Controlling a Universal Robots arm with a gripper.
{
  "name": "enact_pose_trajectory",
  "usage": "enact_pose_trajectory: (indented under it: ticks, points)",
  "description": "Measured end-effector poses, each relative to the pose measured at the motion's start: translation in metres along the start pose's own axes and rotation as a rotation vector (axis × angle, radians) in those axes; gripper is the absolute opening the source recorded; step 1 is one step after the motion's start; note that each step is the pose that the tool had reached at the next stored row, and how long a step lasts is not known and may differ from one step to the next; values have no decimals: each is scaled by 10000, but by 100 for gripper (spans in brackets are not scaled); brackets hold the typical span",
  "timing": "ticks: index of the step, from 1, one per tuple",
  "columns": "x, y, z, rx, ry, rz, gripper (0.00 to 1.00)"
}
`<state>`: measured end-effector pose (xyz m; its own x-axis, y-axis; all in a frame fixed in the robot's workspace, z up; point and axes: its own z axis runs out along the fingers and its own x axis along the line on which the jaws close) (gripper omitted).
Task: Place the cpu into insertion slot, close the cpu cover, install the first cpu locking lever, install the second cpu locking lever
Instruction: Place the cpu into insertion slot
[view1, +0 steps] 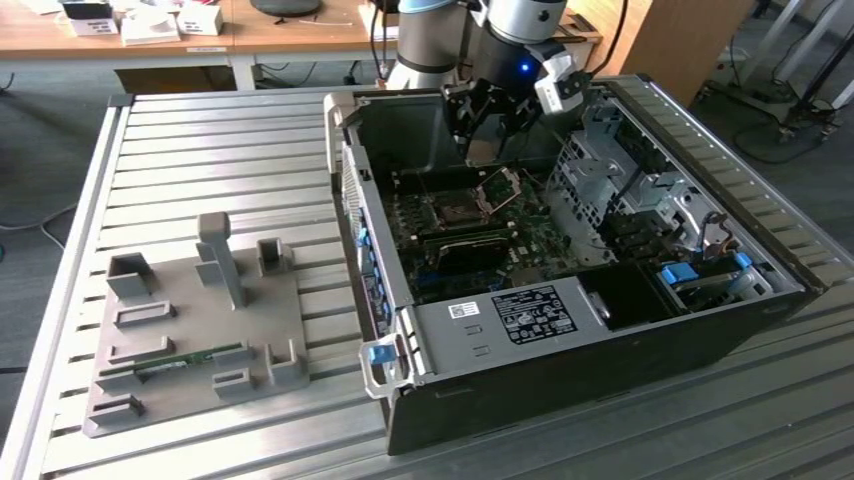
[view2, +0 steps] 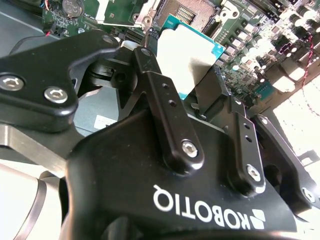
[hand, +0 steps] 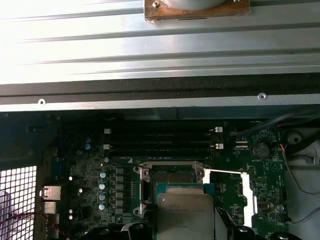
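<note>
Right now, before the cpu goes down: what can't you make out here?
- The cpu: first wrist view, one side cut off by the picture's edge; exterior view, too small to tell from the tool.
- Socket: first wrist view, partly covered by the cpu; contacts too small to judge.
- Locking levers: too small to pick out in the exterior view.
- Gap from cpu to socket: no side-on look.
</note>
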<state>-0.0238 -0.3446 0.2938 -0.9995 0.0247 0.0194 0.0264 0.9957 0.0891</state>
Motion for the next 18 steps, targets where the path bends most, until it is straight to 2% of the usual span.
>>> enact_pose_trajectory:
  ticks: [18]
  points:
    - [3,-2,28,-3,-1,0,54]
